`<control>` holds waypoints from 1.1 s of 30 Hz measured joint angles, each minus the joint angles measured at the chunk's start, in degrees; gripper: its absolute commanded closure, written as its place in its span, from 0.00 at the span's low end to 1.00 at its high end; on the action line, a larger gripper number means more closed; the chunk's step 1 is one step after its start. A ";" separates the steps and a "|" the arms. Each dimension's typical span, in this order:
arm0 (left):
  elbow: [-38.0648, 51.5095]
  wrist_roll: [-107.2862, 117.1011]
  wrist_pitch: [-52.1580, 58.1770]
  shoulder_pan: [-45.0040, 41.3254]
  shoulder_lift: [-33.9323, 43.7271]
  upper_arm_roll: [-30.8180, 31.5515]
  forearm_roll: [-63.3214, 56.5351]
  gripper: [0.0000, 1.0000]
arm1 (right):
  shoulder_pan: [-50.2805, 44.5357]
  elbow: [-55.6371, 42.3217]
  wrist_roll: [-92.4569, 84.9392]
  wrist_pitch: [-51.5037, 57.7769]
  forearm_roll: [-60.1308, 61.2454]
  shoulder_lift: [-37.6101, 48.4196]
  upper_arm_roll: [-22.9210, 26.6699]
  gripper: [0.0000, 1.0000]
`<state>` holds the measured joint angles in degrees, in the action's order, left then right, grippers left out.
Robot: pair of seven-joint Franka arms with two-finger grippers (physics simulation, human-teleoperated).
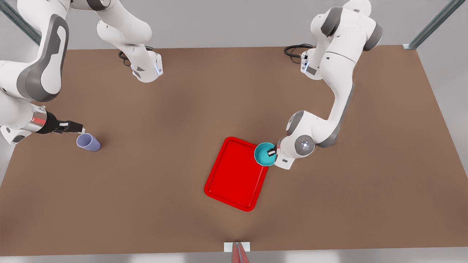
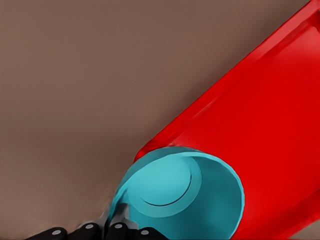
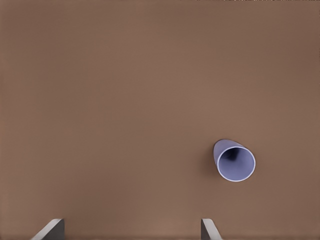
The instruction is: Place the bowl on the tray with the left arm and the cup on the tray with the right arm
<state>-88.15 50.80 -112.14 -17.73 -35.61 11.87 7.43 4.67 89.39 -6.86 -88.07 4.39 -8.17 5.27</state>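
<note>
Your left fingers (image 2: 117, 225) were clamped on the near wall of the bowl (image 1: 264, 153), one inside the rim and one outside. That pinch kept the bowl level and open side up so it could go down flat. The left gripper (image 1: 271, 151) sat at the bowl's edge nearest its arm, on the front view's right. From the left wrist view the bowl (image 2: 182, 197) hung over the tray (image 2: 265, 125) corner, partly above the red floor and partly past the rim over the bench (image 2: 75, 75). I couldn't tell whether it was touching the tray (image 1: 234, 175) or just above it. My read: you were mid-placement, and the bowl needed to go further inward before release, or it might tip on the rim.

Your right fingers (image 3: 50, 230) were spread apart and held nothing; the two tips framed bare bench. The right gripper (image 1: 75, 127) was just beside the cup (image 1: 88, 142) at the front view's left, apart from it. The cup (image 3: 234, 161) stood on the bench (image 1: 153, 175), well away from the tray, mouth up. Probably the open spread was there to straddle the cup wall. The cup sat off the line between the tips, so you'd have needed to shift over before closing. Cup step not yet done.
</note>
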 measured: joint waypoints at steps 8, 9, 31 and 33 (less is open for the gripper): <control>3.53 2.55 -4.10 -3.90 -7.45 -0.01 2.45 0.79 | -0.09 0.03 0.00 0.00 0.00 0.04 0.00 0.00; 3.53 2.56 -4.49 -4.15 -7.62 -0.01 2.54 0.70 | -0.14 0.04 0.00 0.00 0.00 -0.01 0.00 0.00; 10.46 -47.13 38.82 6.84 19.25 -12.05 -9.24 0.00 | -0.06 -0.18 0.00 0.00 0.09 -0.36 0.00 0.00; 5.26 -47.00 37.79 8.33 25.31 -12.75 -9.16 0.00 | -0.17 -0.34 0.48 -0.32 -0.07 -0.44 -0.08 0.00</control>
<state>-82.89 3.79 -74.35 -9.40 -10.30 -0.88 -1.72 4.50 89.04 -6.37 -88.39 4.32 -8.61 5.19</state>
